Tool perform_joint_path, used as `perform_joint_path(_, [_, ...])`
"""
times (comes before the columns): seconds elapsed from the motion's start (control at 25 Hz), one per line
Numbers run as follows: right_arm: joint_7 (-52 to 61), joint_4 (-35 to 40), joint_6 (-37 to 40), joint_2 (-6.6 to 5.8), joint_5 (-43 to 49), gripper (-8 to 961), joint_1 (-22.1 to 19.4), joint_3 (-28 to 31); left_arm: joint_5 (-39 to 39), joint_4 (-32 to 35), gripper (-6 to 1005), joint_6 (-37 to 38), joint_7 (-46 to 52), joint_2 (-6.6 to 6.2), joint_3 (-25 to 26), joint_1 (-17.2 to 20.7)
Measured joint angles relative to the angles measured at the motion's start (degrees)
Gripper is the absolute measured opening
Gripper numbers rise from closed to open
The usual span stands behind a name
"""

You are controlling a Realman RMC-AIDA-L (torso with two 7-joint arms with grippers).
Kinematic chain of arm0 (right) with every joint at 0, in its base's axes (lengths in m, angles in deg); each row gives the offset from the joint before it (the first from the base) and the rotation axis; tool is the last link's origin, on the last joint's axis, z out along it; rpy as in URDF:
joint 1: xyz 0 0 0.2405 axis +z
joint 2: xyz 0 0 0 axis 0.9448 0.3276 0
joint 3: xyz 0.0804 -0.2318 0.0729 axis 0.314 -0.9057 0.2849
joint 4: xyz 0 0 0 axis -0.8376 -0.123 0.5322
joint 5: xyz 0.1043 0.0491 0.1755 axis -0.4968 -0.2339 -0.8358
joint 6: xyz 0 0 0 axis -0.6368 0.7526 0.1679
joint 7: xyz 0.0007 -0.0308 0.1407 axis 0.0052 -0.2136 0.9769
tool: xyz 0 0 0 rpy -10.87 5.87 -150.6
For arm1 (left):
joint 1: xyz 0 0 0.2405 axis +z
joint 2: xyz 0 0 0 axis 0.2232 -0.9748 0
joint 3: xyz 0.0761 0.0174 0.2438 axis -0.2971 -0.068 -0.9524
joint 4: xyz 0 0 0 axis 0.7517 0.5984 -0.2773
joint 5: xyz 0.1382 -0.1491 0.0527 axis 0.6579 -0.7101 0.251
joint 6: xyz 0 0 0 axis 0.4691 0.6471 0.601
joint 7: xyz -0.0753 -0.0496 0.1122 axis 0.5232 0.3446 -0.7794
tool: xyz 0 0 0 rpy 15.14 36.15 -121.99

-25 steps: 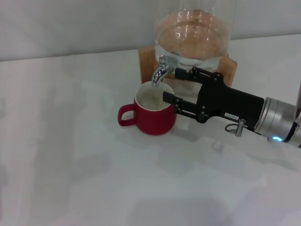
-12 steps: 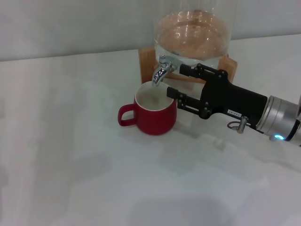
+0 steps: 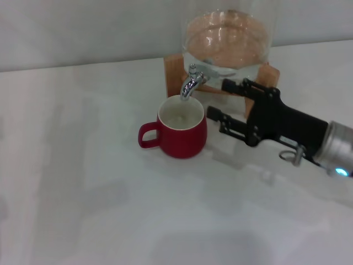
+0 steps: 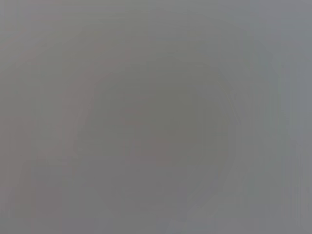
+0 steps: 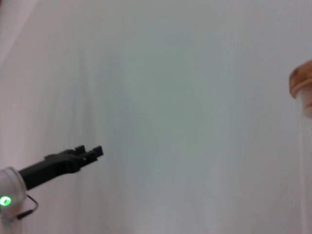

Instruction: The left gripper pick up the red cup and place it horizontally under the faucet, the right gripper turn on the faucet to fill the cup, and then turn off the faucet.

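Since the earlier frames the right tool (image 3: 218, 99) has drawn back to the right, away from the faucet (image 3: 191, 81) and the red cup (image 3: 180, 131). Its two flat black fingers (image 3: 231, 85) stand apart with open space between them and hold nothing. The upper finger points toward the faucet's base, the lower one toward the cup's side; neither touches.

In the right wrist view another black tool (image 5: 90, 152) on a white arm with a green light reaches over the pale surface, well apart from everything else. This appears to be the left tool, and its fingers seem apart and empty, though that is hard to judge. The left wrist view shows only a plain grey blur.

The red cup stands upright on the tabletop (image 3: 83, 182), directly below the faucet's spout, handle turned to the robot's left. Its off-white inside shows, but whether it holds water cannot be told.

Behind the faucet a clear glass jar (image 3: 227, 38) sits on a wooden stand (image 3: 173, 69), holding clear liquid.

The tabletop is white and smooth, with a pale wall (image 3: 83, 27) behind it.
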State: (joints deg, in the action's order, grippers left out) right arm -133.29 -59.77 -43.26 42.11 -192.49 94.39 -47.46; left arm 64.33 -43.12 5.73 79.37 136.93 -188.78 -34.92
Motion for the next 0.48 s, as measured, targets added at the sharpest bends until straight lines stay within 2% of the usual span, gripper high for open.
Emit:
perform_joint_path(0.24, [-0.40,-0.21,-4.83,-0.38,-0.11,680,-4.76,0.34,-0.17,-0.33,698,0.00,-0.07,0.00,0.24,0.39])
perform_joint_path(0.48, [-4.17,-0.42,-3.07,-0.71,-0.14,680,-5.92,8.36,-0.43,-0.67,697,0.00,-0.07,0.00,0.36,0.83])
